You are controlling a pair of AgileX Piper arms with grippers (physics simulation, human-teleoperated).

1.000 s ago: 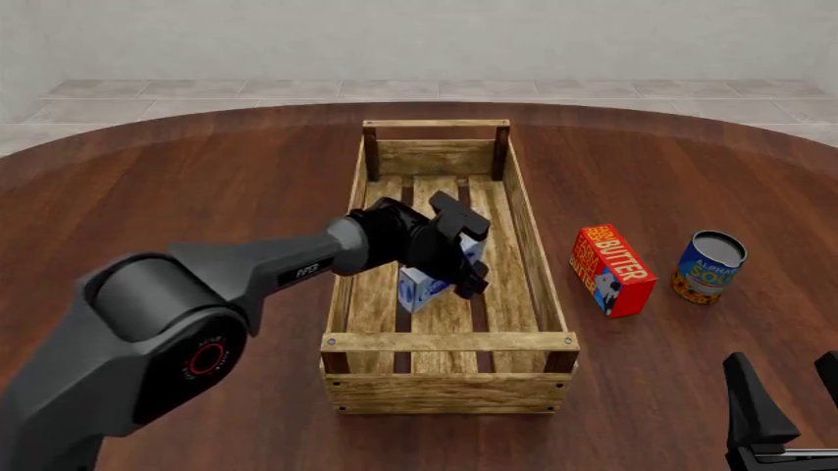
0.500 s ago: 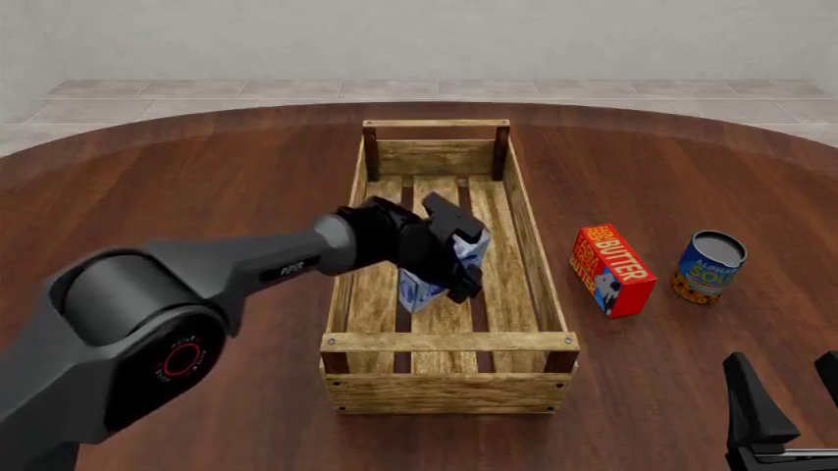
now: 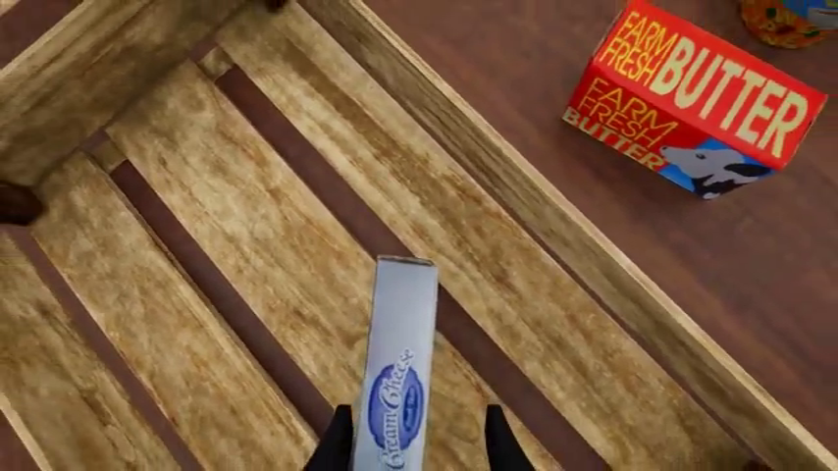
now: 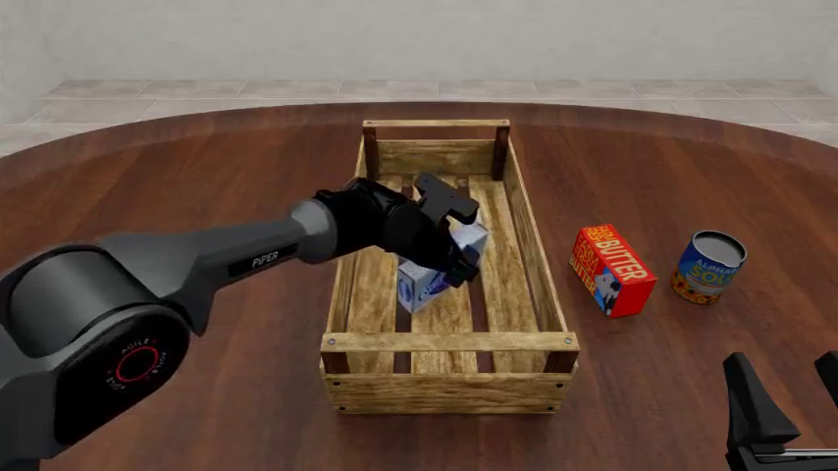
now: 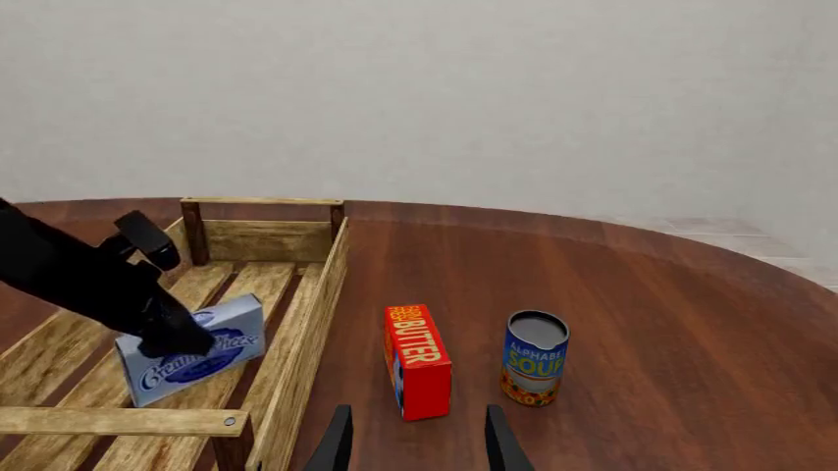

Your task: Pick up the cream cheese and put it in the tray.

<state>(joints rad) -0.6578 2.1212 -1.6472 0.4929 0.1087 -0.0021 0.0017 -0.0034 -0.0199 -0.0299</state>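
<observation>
cream cheese (image 4: 422,285) half hidden by left hand (image 4: 461,263), right hand (image 4: 786,412) cropped

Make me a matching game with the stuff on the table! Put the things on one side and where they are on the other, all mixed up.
Things:
1. cream cheese
2. butter box
3. soup can
4. right claw

Places:
A. farthest right on the table
B. lying inside the tray by the left claw
C. low at the near right, holding nothing
D. standing between the tray and the can

Pairs: 1-B, 2-D, 3-A, 4-C
</observation>
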